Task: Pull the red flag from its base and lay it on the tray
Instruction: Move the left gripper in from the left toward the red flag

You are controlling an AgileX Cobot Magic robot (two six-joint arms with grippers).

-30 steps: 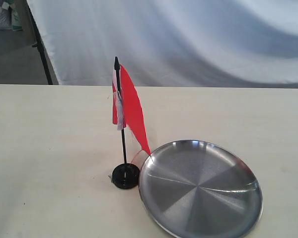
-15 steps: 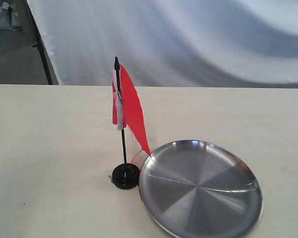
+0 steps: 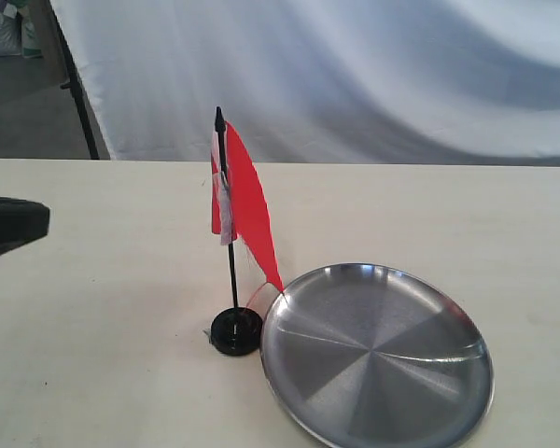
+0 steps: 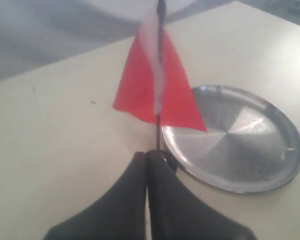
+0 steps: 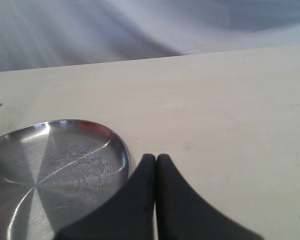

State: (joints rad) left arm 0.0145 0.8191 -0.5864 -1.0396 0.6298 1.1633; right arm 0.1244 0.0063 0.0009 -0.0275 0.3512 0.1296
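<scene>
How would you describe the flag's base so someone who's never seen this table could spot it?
Find the big shiny steel tray on the pale table. Just beside its left rim in the exterior view sits the base, a small black disc. It alone holds the upright pole of the red flag.

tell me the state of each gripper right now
Left gripper: shut, holding nothing.
Right gripper: shut, holding nothing.

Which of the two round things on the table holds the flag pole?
The small black base, left of the large steel tray; the red flag stands upright in it.
</scene>
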